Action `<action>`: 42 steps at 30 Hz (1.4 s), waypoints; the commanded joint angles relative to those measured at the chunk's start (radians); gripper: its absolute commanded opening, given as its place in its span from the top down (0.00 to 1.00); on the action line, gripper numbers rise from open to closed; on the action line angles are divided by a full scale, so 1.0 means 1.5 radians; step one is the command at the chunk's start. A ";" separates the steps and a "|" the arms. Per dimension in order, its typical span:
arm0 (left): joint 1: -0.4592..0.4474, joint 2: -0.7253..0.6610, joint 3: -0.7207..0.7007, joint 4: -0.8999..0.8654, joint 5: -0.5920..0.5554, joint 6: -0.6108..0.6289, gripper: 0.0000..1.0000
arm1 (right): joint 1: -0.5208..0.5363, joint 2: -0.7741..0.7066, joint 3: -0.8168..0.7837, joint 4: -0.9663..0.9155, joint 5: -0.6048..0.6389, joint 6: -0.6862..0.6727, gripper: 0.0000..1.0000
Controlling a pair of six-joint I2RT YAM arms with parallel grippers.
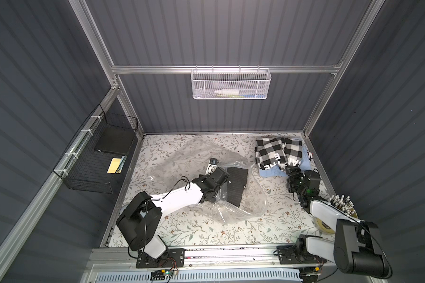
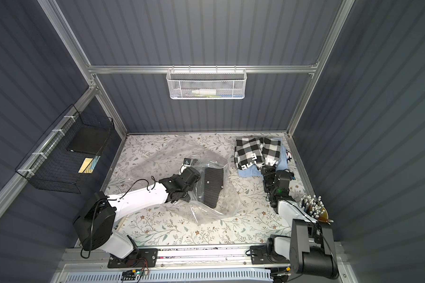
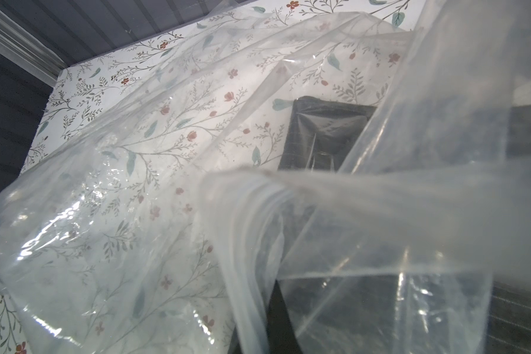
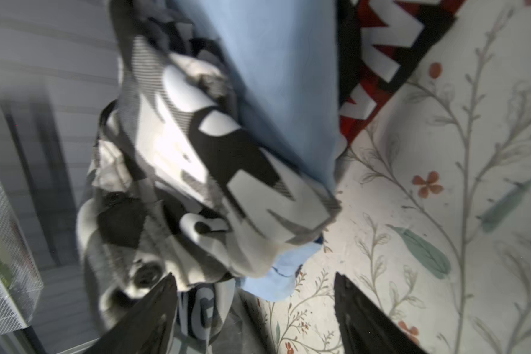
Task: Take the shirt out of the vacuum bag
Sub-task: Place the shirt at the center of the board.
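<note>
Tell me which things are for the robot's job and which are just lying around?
For the job: vacuum bag; dark folded shirt inside it; left gripper at the bag; right gripper, open; checkered clothes, already outside the bag.
Just lying about: white mesh basket; black wire basket; tape roll.

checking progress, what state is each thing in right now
vacuum bag, crumpled, dark shirt inside
dark shirt, folded, in the bag
left gripper, shut on the bag's plastic
right gripper, open, holding nothing
checked garment, heaped on blue cloth, outside bag
</note>
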 commanded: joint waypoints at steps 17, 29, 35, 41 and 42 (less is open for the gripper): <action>0.002 0.005 0.005 -0.005 -0.003 0.005 1.00 | -0.024 0.100 0.052 0.077 0.075 -0.008 0.41; 0.003 0.003 0.001 -0.002 0.000 0.004 1.00 | -0.027 0.061 0.108 0.002 0.136 -0.059 0.99; 0.003 0.004 -0.001 0.002 0.001 0.003 1.00 | -0.027 0.019 0.132 -0.061 0.180 -0.107 1.00; 0.003 0.000 -0.003 0.002 0.003 0.003 1.00 | -0.024 -0.012 0.168 -0.137 0.295 -0.173 1.00; 0.003 0.000 -0.003 0.002 0.004 0.002 1.00 | -0.023 -0.018 0.171 -0.144 0.316 -0.183 1.00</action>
